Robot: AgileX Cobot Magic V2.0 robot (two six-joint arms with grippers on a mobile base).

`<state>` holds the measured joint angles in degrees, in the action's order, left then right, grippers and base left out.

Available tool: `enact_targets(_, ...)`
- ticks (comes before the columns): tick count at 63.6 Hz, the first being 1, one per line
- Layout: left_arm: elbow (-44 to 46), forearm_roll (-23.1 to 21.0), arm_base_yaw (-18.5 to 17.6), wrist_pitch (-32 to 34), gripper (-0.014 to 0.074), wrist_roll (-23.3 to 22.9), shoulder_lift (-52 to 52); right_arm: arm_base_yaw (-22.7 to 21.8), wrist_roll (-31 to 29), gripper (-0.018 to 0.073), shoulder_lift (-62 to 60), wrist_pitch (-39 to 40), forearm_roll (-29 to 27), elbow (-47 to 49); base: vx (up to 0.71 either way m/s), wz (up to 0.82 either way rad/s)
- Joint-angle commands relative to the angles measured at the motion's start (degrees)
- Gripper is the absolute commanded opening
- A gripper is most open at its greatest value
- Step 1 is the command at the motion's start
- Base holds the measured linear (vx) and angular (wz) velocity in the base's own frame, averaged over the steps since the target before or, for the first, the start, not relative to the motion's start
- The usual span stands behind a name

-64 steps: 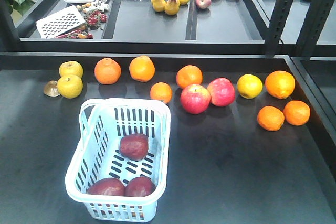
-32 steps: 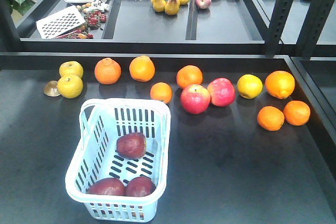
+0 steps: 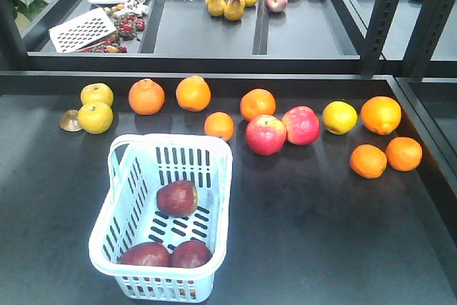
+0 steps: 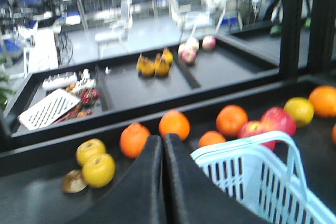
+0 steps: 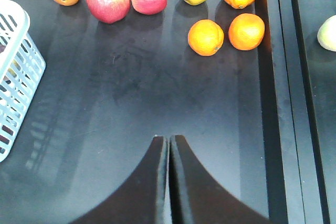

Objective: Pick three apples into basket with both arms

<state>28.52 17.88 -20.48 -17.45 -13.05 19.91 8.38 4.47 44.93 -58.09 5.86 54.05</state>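
Note:
Three dark maroon apples lie inside the pale blue basket (image 3: 114, 169): one (image 3: 177, 198) in the middle, two (image 3: 145, 254) (image 3: 190, 253) at the near end. No arm shows in the front view. My left gripper (image 4: 163, 141) is shut and empty, raised left of the basket (image 4: 273, 171), in a blurred view. My right gripper (image 5: 168, 140) is shut and empty above bare dark table, to the right of the basket (image 5: 13, 77).
Oranges (image 3: 146, 96) (image 3: 368, 161), two yellow apples (image 3: 96, 116), a lemon (image 3: 339, 117) and two bright red-pink apples (image 3: 265, 134) (image 3: 301, 125) lie on the table behind and right of the basket. The back tray holds pears (image 3: 233, 6), pale apples (image 3: 277, 1) and a grater (image 3: 81, 29).
The middle apple in the basket has rolled slightly left, turning its yellowish dimple into view. The other fruit has not moved.

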Motion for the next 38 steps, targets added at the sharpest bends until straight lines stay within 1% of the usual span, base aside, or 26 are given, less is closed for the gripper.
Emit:
enact_targets(1,-6.07,-3.23,2.94,12.43,-0.0006,-0.23,-3.43,-0.37,-0.02,-0.0009,-0.16,3.17,1.07,1.4,0.0,0.0)
enact_targets(4,-9.13,-4.67,4.24,14.45,-0.0006,-0.23,-4.77,-0.37,-0.02,-0.0009,-0.16,3.17,1.07,1.4,0.0,0.0)
enact_targets(8,-13.8,-7.7,6.46,17.78,-0.0006,0.33,-7.48,-0.37,-0.02,-0.0009,-0.16,3.17,1.07,1.4,0.0,0.0)
enact_targets(16,-21.1,-11.2,9.32,20.84,-0.0006,1.49,-11.99,-0.37,-0.02,-0.0009,-0.16,3.17,1.07,1.4,0.0,0.0)
enact_targets(20,-23.59,-12.02,10.17,21.72,-0.0006,1.77,-13.78,-0.37,-0.02,-0.0009,-0.16,3.17,1.07,1.4,0.0,0.0)
enact_targets(28,-28.7,-15.81,11.72,24.17,-0.0006,3.62,-17.43,-0.37,-0.02,-0.0009,-0.16,3.17,1.07,1.4,0.0,0.0)
enact_targets(32,-30.45,-17.01,12.25,25.46,-0.0006,4.27,-18.77,-0.37,-0.02,-0.0009,-0.16,3.17,1.07,1.4,0.0,0.0)
enact_targets(35,-30.29,-17.06,12.33,23.47,-0.0006,4.32,-19.54,-0.37,-0.02,-0.0009,-0.16,3.17,1.07,1.4,0.0,0.0)
enact_targets(38,-30.31,-16.89,12.38,22.86,-0.0006,5.05,-20.3,-0.37,-0.02,-0.0009,-0.16,3.17,1.07,1.4,0.0,0.0)
